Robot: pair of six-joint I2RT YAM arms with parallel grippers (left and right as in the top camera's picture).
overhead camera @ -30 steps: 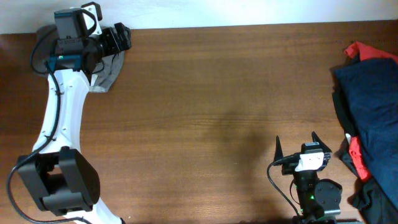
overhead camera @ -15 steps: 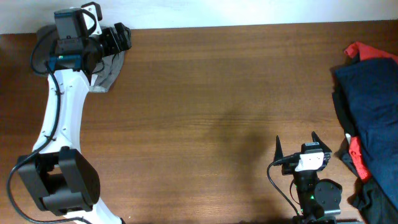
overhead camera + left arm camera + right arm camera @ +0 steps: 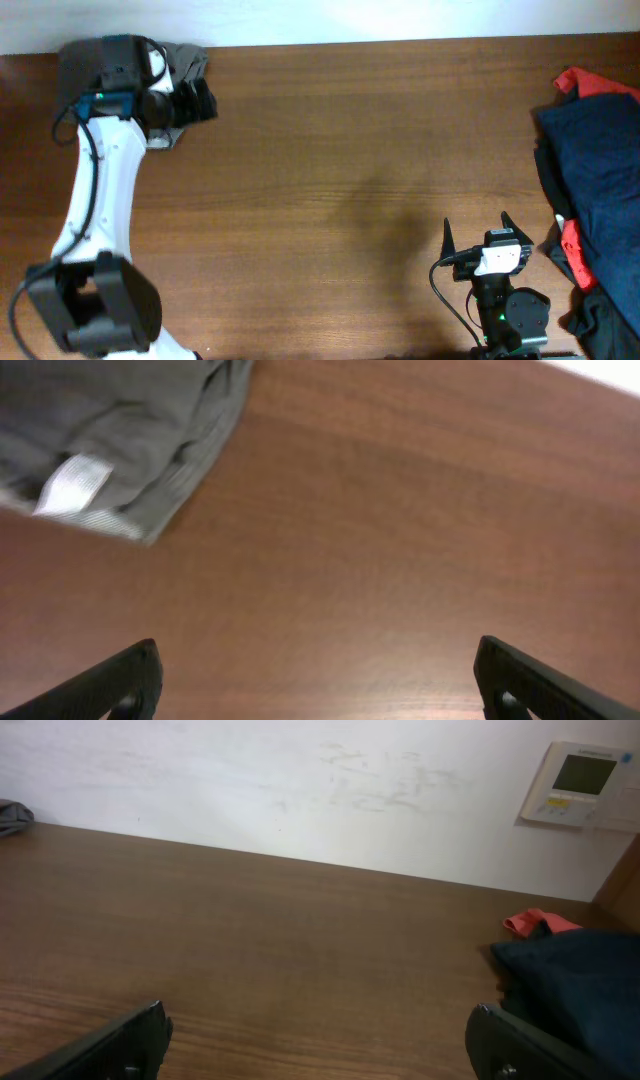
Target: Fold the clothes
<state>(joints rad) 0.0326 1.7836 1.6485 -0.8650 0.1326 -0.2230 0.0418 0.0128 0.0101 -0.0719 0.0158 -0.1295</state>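
The grey-olive garment (image 3: 183, 62) lies folded at the table's far left corner, partly under my left arm. In the left wrist view it fills the top left (image 3: 120, 430), with a pale lining patch showing. My left gripper (image 3: 200, 100) is open and empty, just right of and below the garment; its fingertips show at the frame's bottom corners (image 3: 315, 685) over bare wood. My right gripper (image 3: 478, 235) is open and empty near the front edge, right of centre, and shows in the right wrist view (image 3: 320, 1045). A sliver of the garment shows far left there (image 3: 12, 816).
A navy blue garment (image 3: 600, 160) with red cloth (image 3: 580, 80) peeking out lies piled at the table's right edge, also in the right wrist view (image 3: 580, 980). A white wall with a control panel (image 3: 580, 785) stands behind the table (image 3: 350, 150).
My left gripper has swung forward and off the grey-olive garment, which now shows more at the far left corner. The right arm has not moved.
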